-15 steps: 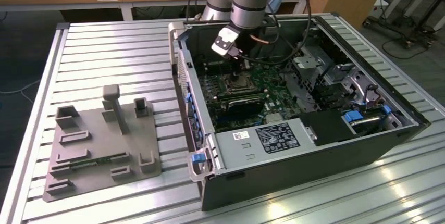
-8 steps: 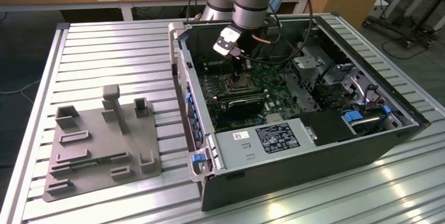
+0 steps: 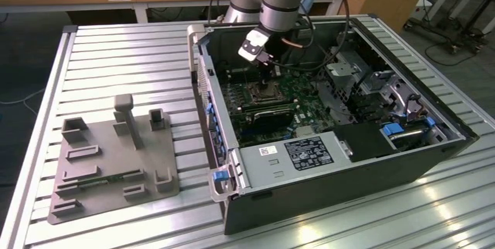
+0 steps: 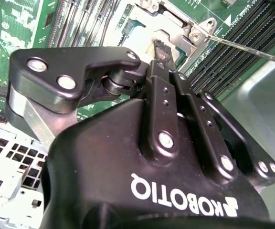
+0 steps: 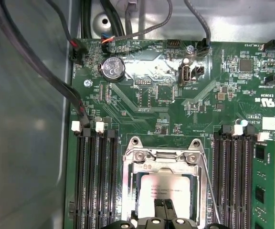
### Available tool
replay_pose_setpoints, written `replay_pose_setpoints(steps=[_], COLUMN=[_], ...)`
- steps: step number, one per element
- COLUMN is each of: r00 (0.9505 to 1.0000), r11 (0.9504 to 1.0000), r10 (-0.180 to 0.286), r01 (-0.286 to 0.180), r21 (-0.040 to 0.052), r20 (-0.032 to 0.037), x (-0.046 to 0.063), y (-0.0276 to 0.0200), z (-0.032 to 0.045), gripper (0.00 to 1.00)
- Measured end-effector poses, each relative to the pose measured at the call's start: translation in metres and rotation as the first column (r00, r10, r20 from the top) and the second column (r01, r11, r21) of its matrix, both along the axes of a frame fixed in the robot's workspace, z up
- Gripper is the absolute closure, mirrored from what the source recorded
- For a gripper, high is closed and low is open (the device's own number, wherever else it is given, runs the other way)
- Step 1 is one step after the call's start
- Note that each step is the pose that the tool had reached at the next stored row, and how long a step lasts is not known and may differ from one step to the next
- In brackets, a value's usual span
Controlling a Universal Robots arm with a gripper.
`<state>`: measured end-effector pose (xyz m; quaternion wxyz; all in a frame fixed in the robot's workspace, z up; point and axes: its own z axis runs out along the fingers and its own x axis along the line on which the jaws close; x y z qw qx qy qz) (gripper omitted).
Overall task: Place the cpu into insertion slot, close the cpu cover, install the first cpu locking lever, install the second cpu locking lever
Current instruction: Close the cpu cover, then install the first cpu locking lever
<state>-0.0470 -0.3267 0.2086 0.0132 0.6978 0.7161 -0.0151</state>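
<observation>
The tool (image 5: 164, 211) reaches down into the open computer case (image 3: 402, 162), which stands on the slatted table (image 3: 116, 46) toward the exterior view's right. Its fingers (image 4: 159, 62) are drawn together with nothing visible between them. Their tips sit right at one edge of the cpu (image 5: 162, 186); I cannot tell whether they touch it. The cpu lies flat in the insertion slot (image 3: 268, 94). The cpu cover (image 5: 132, 191) lies down around it, and the chip's grey top shows through the cut-out. A thin wire lever (image 4: 242, 46) angles away from a corner of the socket.
</observation>
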Motion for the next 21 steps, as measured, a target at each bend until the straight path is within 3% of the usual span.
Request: replay_pose_setpoints(steps=[7, 21], r00=[1.0, 1.0], r11=[1.0, 1.0], r10=[0.0, 0.0], r01=[0.0, 0.0], r21=[0.0002, -0.0002], r20=[0.0056, 0.0058], x=[0.0033, 0.0057], y=[0.0, 0.0], z=[0.0024, 0.0032], gripper=[0.9, 0.9])
